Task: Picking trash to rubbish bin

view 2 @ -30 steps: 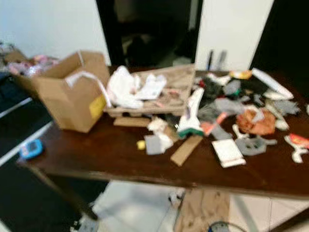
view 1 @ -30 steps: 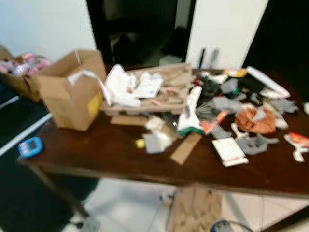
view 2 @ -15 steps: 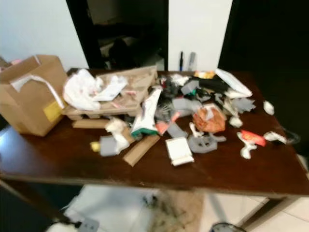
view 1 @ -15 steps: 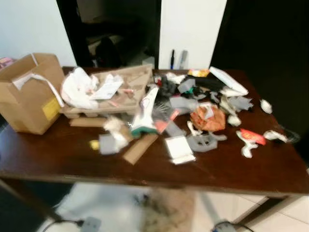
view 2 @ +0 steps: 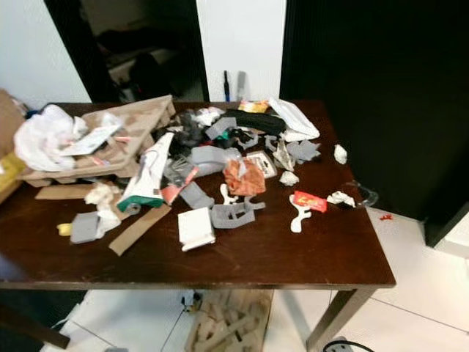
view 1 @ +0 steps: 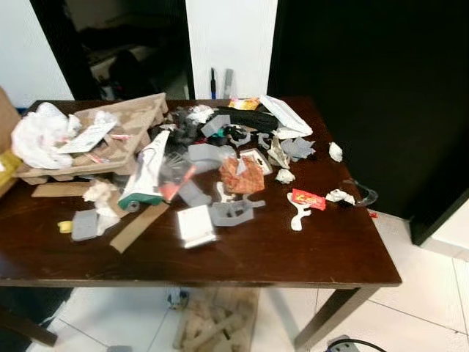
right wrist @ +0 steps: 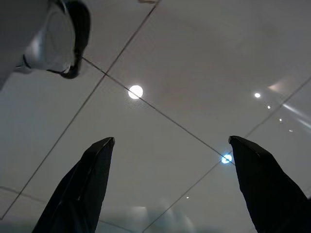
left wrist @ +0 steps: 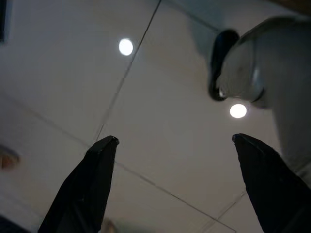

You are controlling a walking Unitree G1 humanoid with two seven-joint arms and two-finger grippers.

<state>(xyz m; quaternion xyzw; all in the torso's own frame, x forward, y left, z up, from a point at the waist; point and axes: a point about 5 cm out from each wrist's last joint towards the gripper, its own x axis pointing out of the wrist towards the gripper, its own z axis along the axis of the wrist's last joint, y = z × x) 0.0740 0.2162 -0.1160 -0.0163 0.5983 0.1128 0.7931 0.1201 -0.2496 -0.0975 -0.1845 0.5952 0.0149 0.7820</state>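
Note:
A dark wooden table (view 1: 322,257) is strewn with trash. Near its middle lie a crumpled orange wrapper (view 1: 242,174), a small white box (view 1: 195,225) and grey moulded pieces (view 1: 233,213). A red wrapper (view 1: 308,199) and crumpled white paper (view 1: 335,152) sit toward the right end. On the left are a green-and-white carton (view 1: 145,172), a cardboard tray (view 1: 117,128) and a white plastic bag (view 1: 37,139). Both arms hang low over pale floor tiles: my left gripper (left wrist: 175,140) and my right gripper (right wrist: 171,140) are open with nothing between their fingers.
A cardboard box edge (view 2: 6,147) shows at the far left. Behind the table are a dark doorway (view 1: 117,51) and a white wall strip (view 1: 231,37); a black wall (view 1: 366,88) runs along the right. A moulded cardboard (view 1: 212,323) tray lies under the table, a cable (view 1: 352,343) by its right leg.
The head camera has swung right: the cardboard box has slid off the left edge and the table's right end is in view. The trash itself has not moved.

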